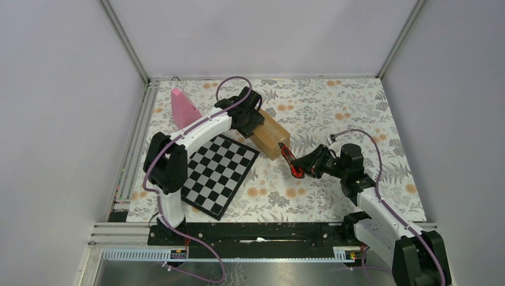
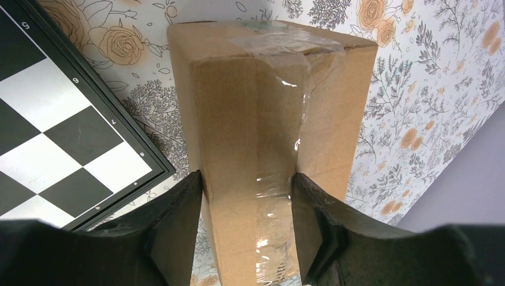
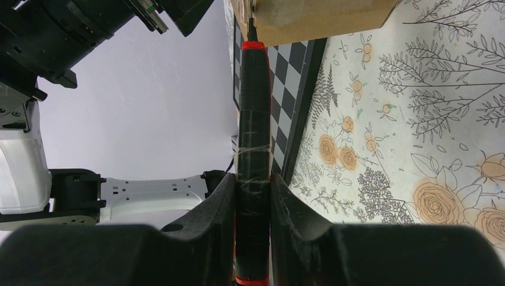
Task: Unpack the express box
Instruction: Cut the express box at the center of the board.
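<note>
The express box, a brown cardboard carton with clear tape along its seam, lies on the floral mat beside the chessboard. My left gripper is shut on its far end. In the left wrist view the two fingers press against the sides of the box, around the gripper's middle. My right gripper is shut on a black and red utility knife. In the right wrist view the knife points forward from the gripper, its tip at the near end of the box.
A black and white chessboard lies left of the box, its edge close to it. A pink cone-like object stands at the back left. Grey walls close in the mat on three sides.
</note>
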### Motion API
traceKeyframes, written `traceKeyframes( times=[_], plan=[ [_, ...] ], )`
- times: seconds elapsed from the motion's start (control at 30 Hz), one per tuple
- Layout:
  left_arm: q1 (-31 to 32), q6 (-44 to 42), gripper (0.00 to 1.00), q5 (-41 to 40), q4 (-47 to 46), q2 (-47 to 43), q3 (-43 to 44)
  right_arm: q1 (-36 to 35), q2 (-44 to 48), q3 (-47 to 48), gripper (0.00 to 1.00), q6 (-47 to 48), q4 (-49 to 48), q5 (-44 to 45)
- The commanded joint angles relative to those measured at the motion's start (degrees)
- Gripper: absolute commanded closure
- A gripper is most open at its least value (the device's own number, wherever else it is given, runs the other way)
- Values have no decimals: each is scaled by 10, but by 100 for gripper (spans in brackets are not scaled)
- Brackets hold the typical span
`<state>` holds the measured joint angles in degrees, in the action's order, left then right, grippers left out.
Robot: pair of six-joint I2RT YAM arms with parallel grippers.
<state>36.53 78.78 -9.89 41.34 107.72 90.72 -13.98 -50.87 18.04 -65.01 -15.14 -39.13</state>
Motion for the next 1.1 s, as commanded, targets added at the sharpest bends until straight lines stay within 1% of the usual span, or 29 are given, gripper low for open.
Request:
traceKeyframes(
  times=[0.0, 0.43, 0.63, 0.77, 0.9, 1.07],
  plan=[
    [4, 11, 99, 39, -19, -33, -5, -7, -17, 14, 100, -7, -51, 1],
    [8, 15, 99, 48, -23, -30, -4, -35, -72, 21, 100, -12, -97, 2],
    [8, 16, 99, 47, -22, -25, -1, -45, -75, 22, 100, -12, -97, 5],
    [5, 14, 99, 43, -20, -25, -2, -45, -59, 25, 100, -6, -78, 6],
    [-2, 7, 99, 44, -16, -28, -4, -44, -25, 34, 100, 18, -11, 34],
    [-6, 1, 99, 45, -12, -36, -13, -40, -28, 37, 100, 16, -16, 36]
  ],
)
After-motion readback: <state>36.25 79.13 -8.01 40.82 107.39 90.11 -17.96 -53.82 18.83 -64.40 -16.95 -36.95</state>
